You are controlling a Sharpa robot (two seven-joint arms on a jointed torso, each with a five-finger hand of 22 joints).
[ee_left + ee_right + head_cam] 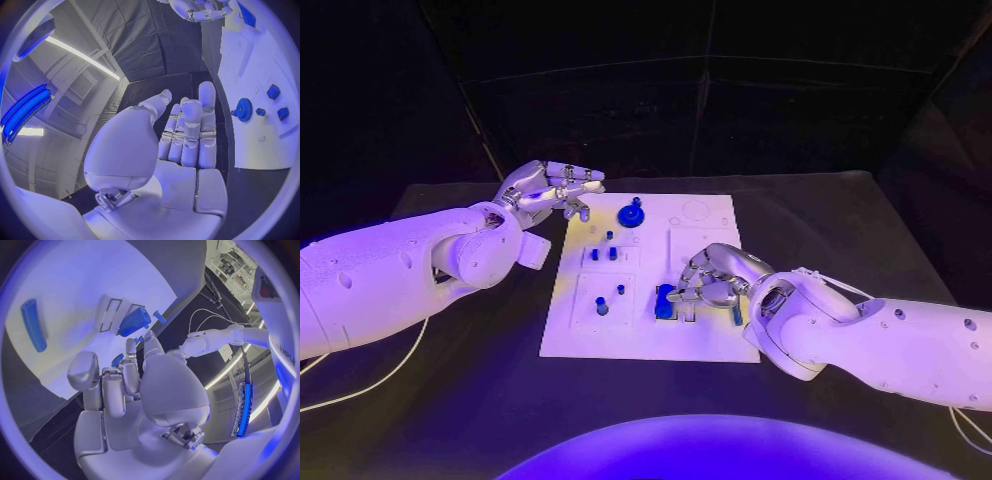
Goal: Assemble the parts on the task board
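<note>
A: Where do the hands sit relative to the parts?

B: The right hand (715, 277) hovers over the near right of the white task board (708, 215), fingers curled above a blue block (665, 301) lying just to its left; whether it pinches anything, I cannot tell. A long blue bar (33, 324) lies flat nearby, so this hand is nearer.

A: And the left?

B: The left hand (548, 189) rests off the board's far left corner, fingers partly bent, holding nothing (a blue gear (632, 214) stands just right of it).

A: Any writing?

B: None readable.
</note>
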